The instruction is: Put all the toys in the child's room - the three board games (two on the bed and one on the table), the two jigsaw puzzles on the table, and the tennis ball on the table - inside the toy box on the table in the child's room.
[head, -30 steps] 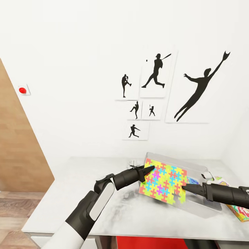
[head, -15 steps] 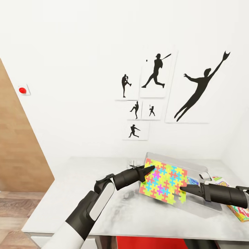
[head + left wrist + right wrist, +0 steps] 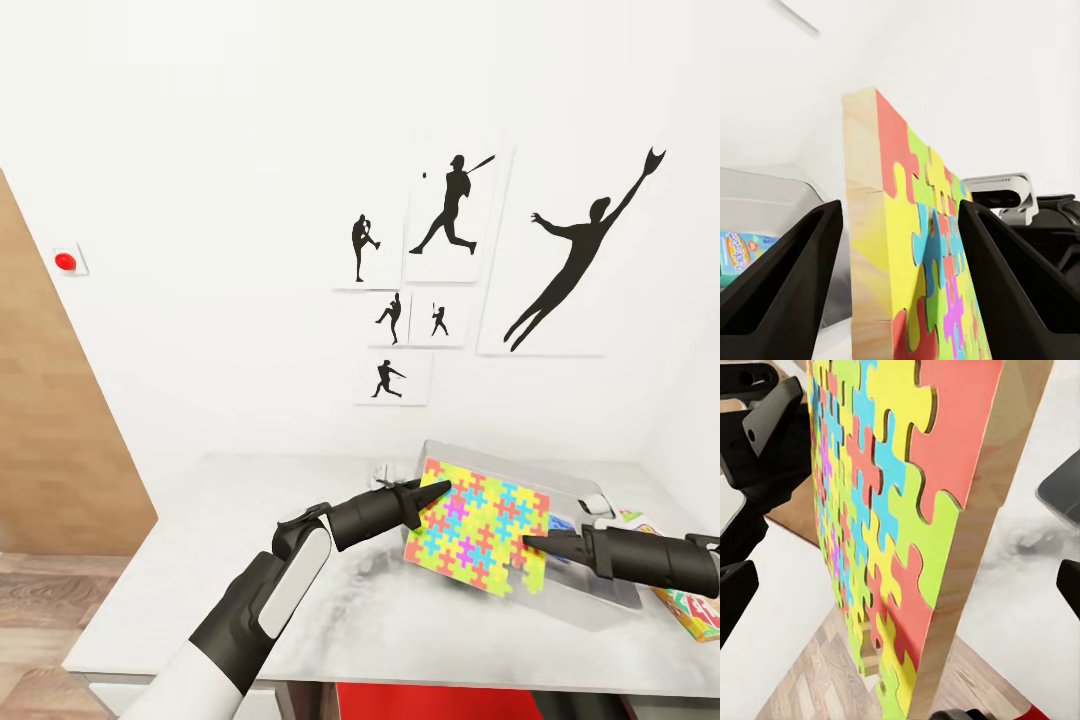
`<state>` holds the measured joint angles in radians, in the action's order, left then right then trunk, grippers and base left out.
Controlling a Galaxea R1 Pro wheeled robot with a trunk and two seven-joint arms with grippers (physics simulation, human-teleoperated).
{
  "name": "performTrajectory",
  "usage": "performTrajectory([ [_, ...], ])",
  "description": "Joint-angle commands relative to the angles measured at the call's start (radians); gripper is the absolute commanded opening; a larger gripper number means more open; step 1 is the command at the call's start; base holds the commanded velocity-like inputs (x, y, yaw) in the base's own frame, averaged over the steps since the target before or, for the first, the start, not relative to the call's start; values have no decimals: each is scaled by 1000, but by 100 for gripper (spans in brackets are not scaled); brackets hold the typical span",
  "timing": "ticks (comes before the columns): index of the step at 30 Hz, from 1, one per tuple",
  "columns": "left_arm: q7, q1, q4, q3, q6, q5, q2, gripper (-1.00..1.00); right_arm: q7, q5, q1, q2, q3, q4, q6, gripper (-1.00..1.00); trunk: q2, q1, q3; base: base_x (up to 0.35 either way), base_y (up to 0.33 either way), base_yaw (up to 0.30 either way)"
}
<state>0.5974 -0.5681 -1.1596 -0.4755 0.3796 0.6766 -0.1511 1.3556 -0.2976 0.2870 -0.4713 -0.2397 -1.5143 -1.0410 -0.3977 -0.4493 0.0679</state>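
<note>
The jigsaw stands on edge, tilted, at lower centre-right of the head view, held above the surface in front of the toy box. The left end effector grips its upper-left corner, fingers either side of the board. The right end effector sits at the middle of the board's right edge; whether it clamps is unclear. The box lies just behind the jigsaw, toward the right arm.

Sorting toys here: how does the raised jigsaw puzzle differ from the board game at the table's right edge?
The jigsaw puzzle stands tilted on edge in the left pincer; the board game lies flat on the table. The jigsaw puzzle shows almost fully; the right arm hides part of the board game. Both are thin and bright.
</note>
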Motion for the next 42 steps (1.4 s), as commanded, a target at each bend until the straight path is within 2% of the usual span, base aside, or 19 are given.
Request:
performTrajectory([
  [1, 3, -1, 0, 0, 9, 10, 0, -100, 2, -1, 1, -1, 0, 0, -6, 100, -2, -1, 2, 0, 0, 0],
  [12, 30, -1, 0, 0, 11, 9, 0, -100, 3, -2, 3, -4, -2, 0, -6, 100, -2, -1, 2, 0, 0, 0],
  [30, 40, -1, 0, -3, 10, 8, -2, -100, 3, -2, 3, 1, -2, 0, -6, 100, -2, -1, 2, 0, 0, 0],
  [34, 40, -2, 0, -26, 9, 9, -2, -100, 2, -2, 3, 1, -3, 0, -6, 100, -2, -1, 2, 0, 0, 0],
  [35, 40, -2, 0, -31, 9, 9, -2, -100, 2, -2, 3, 1, -3, 0, -6, -100, -2, -1, 2, 0, 0, 0],
  [42, 39, -2, 0, -47, 9, 9, -2, -100, 2, -2, 3, 1, -3, 0, -6, -100, -2, -1, 2, 0, 0, 0],
])
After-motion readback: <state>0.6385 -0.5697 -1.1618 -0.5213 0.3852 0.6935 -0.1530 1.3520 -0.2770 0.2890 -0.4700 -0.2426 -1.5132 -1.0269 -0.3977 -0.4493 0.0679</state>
